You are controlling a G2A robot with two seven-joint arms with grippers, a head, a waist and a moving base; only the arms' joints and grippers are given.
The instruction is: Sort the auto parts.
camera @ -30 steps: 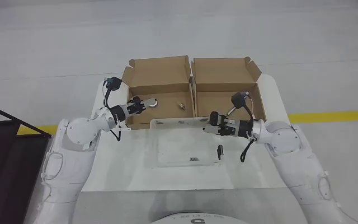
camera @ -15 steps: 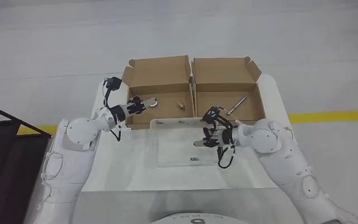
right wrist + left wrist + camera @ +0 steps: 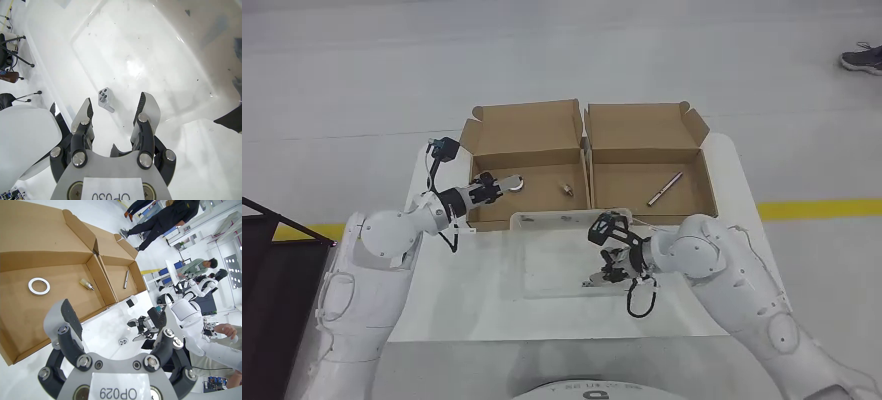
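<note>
Open right claw hovers over a bracket by the tray rim; open left claw hangs beyond, at a box holding a ring.

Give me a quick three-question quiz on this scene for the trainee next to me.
1. True or false: the box with the metal ring in it also holds the metal rod.
2. Pick one. The jaws of the right gripper are:
A) shut on a bolt
B) open, near the bracket in the white tray
C) down inside a cardboard box
3. How many parts lie in the ring's box?

Key: 1 false; 2 B; 3 two.
</note>
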